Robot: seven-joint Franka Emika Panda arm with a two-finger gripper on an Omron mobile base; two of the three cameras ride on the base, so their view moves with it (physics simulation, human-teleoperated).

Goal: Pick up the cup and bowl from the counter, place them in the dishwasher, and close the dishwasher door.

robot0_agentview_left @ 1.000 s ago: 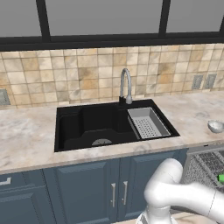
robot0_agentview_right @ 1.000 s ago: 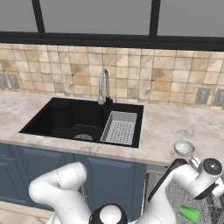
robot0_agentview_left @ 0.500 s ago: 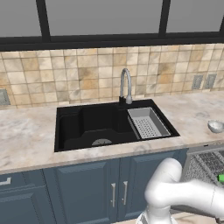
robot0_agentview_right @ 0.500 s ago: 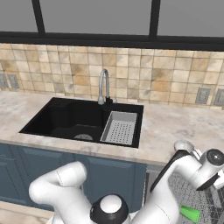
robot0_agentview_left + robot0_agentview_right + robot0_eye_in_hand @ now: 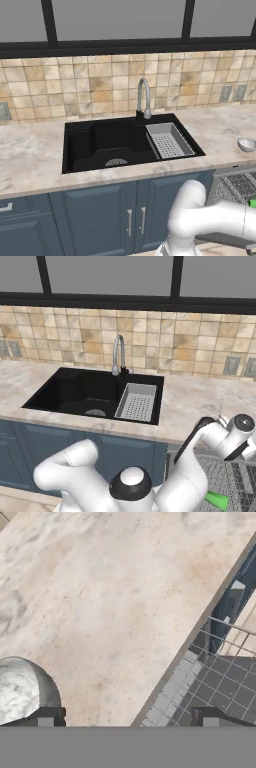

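Over at the right end of the desk (image 5: 35, 155), the bowl (image 5: 246, 144) sits by itself on the marbled stone, close to the near edge and well right of the black sink (image 5: 107, 145). From the hand camera that bowl (image 5: 20, 689) shows up pale and glossy at the lower left, right beside one dark fingertip (image 5: 46, 716), while the other fingertip hangs out over the wire rack (image 5: 220, 682). So the tool (image 5: 127, 718) is spread wide, nothing between its fingers, straddling the desk edge with the bowl just off to one side.

Down below, the dishwasher (image 5: 235, 187) stands open, its grey rack pulled into sight, and the cup (image 5: 217, 499) lies tipped on its side on that rack, a bright green cone near the front. A sliver of that green cup (image 5: 252, 203) also peeks out at the right edge of the left camera's picture.

Back in the sink, the grey strainer tray (image 5: 136, 402) rests in the right half of the basin, with the curved faucet (image 5: 119, 354) rising behind it.
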